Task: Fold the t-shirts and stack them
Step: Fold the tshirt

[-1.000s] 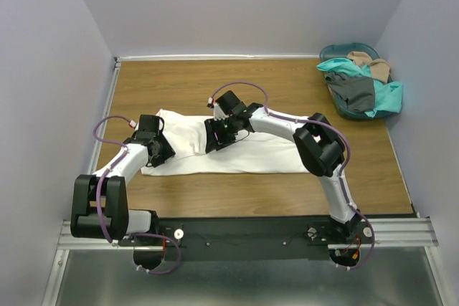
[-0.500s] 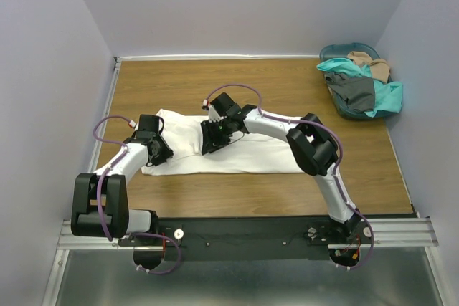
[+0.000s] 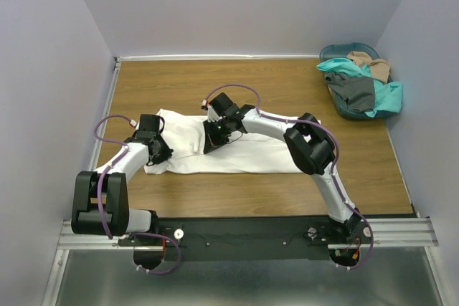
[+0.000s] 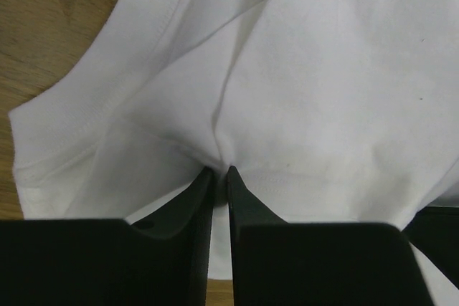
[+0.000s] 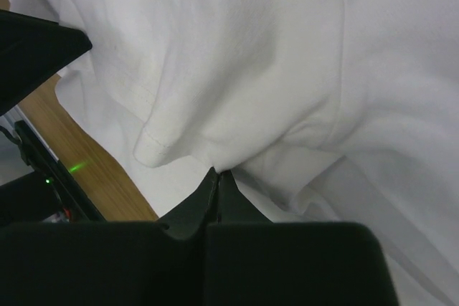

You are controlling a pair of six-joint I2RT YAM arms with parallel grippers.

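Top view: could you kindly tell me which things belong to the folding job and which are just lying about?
Job: white t-shirt, pinched by the left end effector and right end effector; teal t-shirt, dark grey t-shirt, tan t-shirt.
Lying about: basket holding those three; table.

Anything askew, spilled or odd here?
Teal, dark grey and tan fabric t-shirts spill over the rim of the round teal plastic basket, far right. The large white fabric t-shirt is bunched where the left end effector and right end effector pinch it.
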